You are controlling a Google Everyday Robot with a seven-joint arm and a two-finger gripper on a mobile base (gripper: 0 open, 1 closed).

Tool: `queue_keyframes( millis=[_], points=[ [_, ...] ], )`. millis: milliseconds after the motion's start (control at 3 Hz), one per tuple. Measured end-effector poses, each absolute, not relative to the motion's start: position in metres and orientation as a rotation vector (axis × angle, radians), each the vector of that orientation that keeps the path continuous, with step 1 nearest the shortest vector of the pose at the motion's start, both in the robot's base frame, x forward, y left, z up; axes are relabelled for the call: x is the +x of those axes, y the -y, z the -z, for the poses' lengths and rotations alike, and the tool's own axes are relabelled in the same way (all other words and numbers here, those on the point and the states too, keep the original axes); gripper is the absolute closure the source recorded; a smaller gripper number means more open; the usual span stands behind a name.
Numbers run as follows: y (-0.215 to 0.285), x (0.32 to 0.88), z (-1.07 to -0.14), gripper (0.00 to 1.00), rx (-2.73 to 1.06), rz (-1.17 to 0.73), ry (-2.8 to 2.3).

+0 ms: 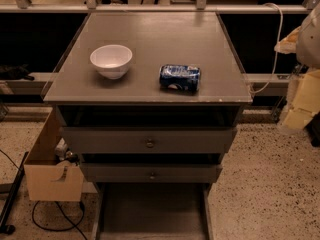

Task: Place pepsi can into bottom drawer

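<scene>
Single camera view. It sits high in front of the drawer cabinet [150,39], faces the cabinet's front edge and tilts down. Mid range: all four corners of the top are in frame, with the far edge near the frame top. Two drawer fronts [115,140] are seen obliquely. The bottom drawer [150,214] is cut by the lower frame edge. Speckled floor [270,184] shows on both sides. The right gripper is partly in frame at the right edge.

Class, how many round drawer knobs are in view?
2. The upper knob and the lower knob sit one above the other, mid-cabinet. The bottom drawer runs out of frame, so another may be hidden. One end effector in view, at the right edge.
</scene>
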State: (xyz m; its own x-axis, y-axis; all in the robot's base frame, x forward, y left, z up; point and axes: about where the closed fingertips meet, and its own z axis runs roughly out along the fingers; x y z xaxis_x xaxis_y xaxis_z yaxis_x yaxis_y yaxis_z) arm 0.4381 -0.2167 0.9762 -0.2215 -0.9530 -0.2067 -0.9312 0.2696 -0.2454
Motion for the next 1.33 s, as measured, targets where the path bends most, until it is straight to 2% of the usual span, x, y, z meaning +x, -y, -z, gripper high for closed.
queue_keyframes(
  millis=[333,1000,1333],
  points=[
    [0.217,0.438,-0.976,0.0,-1.725,0.098,-2.232],
    [0.177,0.494,-0.994,0.0,-1.804,0.049,-2.036],
    [0.159,0.554,-0.989,0.0,-1.663,-0.186,-1.912]
  ],
)
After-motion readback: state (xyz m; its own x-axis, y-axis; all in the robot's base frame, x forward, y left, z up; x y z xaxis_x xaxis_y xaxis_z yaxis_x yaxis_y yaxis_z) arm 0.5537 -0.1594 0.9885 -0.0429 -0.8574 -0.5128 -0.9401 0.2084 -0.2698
